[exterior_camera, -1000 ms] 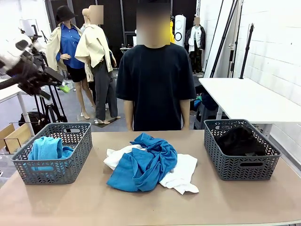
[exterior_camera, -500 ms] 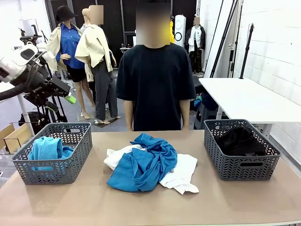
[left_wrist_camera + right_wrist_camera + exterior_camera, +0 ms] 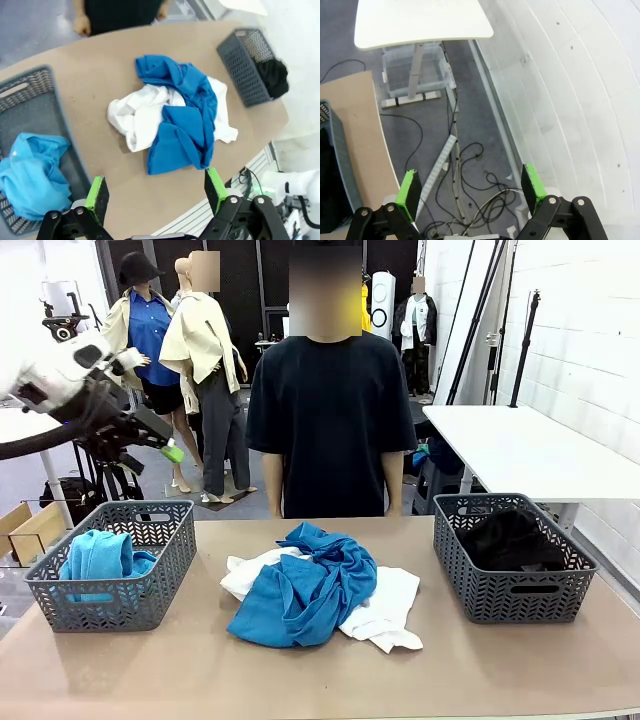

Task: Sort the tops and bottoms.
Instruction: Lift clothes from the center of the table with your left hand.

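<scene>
Since a second ago the left gripper (image 3: 172,452) has swung from the far left edge toward the table's middle and dropped a little; the cloth has not moved. It hangs in the air above and behind the left basket (image 3: 112,602). In the left wrist view its jaws stand wide apart, looking down on the table (image 3: 200,670) from high up. A turquoise top (image 3: 98,558) lies bunched in that grey mesh basket, toward its left half. At the middle of the table sits a loose heap: blue tops (image 3: 305,592) crumpled over white tops (image 3: 388,614), whose edges stick out to the left and right of the blue. A person (image 3: 330,420) in a black T-shirt stands at the far side behind the heap, arms down. The right basket (image 3: 512,598) stands near the table's right end, well apart from the heap, with the black bottoms (image 3: 510,540) piled inside it. In the right wrist view the right gripper (image 3: 470,187) has its jaws wide apart too, and it points down past the table's edge at the floor (image 3: 470,100), where cables (image 3: 465,190) trail beside a white wall (image 3: 570,90).
</scene>
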`<state>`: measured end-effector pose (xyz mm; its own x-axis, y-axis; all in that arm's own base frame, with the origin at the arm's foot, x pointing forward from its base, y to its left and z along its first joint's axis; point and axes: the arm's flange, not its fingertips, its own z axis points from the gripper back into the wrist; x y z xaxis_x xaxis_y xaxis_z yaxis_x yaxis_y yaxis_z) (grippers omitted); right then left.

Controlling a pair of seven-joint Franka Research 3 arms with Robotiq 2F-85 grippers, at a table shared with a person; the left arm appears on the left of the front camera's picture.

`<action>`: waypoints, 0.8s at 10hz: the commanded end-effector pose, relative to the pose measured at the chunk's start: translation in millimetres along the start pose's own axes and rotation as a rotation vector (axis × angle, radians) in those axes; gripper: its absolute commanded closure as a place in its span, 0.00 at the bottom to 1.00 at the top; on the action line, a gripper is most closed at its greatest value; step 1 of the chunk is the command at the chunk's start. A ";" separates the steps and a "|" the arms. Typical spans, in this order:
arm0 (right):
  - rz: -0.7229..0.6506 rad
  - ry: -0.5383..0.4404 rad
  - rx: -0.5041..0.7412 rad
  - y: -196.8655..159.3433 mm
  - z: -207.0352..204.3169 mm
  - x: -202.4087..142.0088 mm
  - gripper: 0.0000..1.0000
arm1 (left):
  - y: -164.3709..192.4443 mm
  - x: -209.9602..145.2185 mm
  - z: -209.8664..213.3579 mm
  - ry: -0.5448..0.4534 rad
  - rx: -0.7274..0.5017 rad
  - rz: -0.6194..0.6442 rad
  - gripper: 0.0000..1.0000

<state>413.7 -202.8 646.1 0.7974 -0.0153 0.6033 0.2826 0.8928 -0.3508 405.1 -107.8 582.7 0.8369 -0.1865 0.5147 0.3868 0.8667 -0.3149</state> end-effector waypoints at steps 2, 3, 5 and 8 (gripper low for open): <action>0.013 0.006 -0.001 1.6 -1.7 -1.9 0.00 | -52.0 13.4 -38.0 0.050 -0.027 -0.176 0.00; 0.013 0.006 -0.001 1.6 -1.7 -1.9 0.00 | -68.1 14.5 -64.3 0.109 -0.021 -0.232 0.00; 0.013 0.006 -0.001 1.6 -1.7 -1.9 0.00 | -86.1 14.2 -100.7 0.207 -0.050 -0.289 0.00; 0.013 0.006 -0.001 1.6 -1.7 -1.9 0.00 | -106.1 -6.3 -144.5 0.312 -0.076 -0.332 0.00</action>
<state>414.0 -202.7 645.7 0.7979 -0.0151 0.6026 0.2817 0.8931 -0.3506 414.1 -262.4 498.2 0.7577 -0.5479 0.3545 0.6406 0.7280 -0.2442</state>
